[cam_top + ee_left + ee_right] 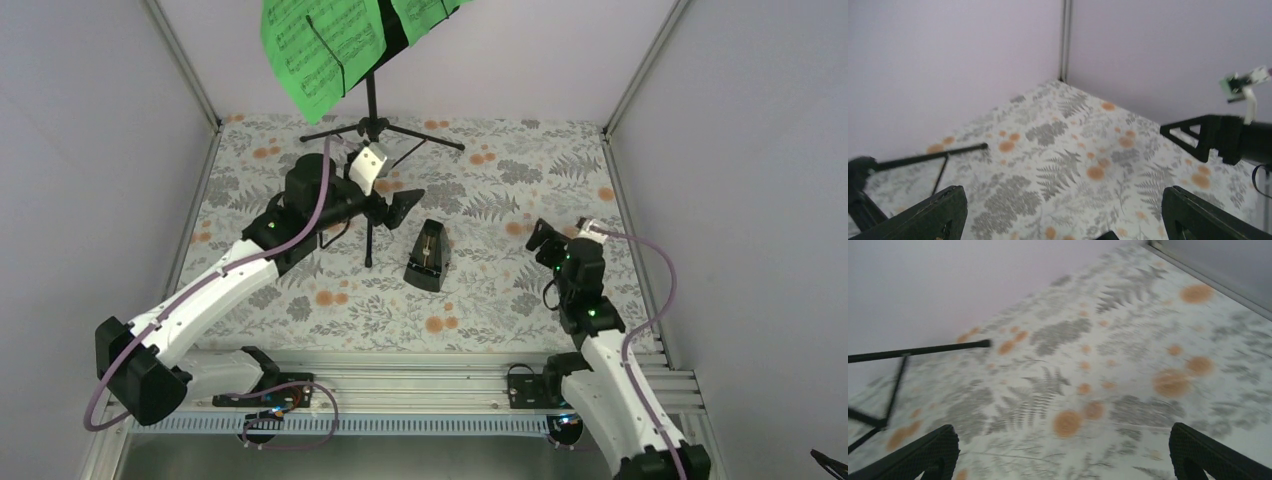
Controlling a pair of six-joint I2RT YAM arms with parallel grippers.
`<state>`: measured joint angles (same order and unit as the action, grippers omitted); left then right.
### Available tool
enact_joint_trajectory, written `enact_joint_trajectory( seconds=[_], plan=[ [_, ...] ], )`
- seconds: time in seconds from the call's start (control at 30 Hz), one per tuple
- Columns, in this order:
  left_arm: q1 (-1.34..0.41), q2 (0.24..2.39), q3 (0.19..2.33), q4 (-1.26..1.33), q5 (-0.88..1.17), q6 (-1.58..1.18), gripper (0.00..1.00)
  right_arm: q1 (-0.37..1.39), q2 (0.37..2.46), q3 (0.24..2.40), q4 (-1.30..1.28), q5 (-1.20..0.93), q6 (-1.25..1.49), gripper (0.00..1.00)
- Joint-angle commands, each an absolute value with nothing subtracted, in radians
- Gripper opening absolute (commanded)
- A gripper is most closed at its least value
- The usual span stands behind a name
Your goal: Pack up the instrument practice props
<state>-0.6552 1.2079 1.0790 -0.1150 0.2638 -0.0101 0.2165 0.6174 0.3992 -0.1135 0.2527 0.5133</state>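
Note:
The black tripod music stand (372, 122) stands at the back centre. Its desk at the top edge holds bright green music sheets (322, 48). The small dark pyramid metronome (428, 257) stands upright on the floral mat, in front of the stand. My left gripper (398, 207) is open and empty, just right of the stand's front leg and behind the metronome. In the left wrist view (1063, 220) a tripod leg (933, 156) shows at left. My right gripper (548, 240) is open and empty, right of the metronome. The right wrist view (1063, 455) shows a tripod leg (923, 350).
The floral mat (480, 300) covers the table between grey walls (90, 150). A metal rail (420, 390) runs along the near edge with both arm bases. The right arm's open gripper (1215, 137) shows at the right of the left wrist view.

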Motion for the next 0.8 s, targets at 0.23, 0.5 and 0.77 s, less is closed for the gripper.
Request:
enact_joint_trajectory(
  seconds=[0.23,0.5,0.77],
  plan=[
    [-0.646,1.1,1.009,-0.106,0.075,0.056,0.96,-0.159,0.886,0.405,-0.096,0.052,0.682,1.0],
    [-0.646,1.075,1.009,-0.113,0.033,0.06,0.96,-0.203,0.995,0.416,-0.082,0.04,0.911,0.96],
    [-0.646,1.071,1.01,-0.113,0.041,0.054,0.96,-0.207,1.075,0.423,-0.033,0.045,1.081,0.87]
  ],
)
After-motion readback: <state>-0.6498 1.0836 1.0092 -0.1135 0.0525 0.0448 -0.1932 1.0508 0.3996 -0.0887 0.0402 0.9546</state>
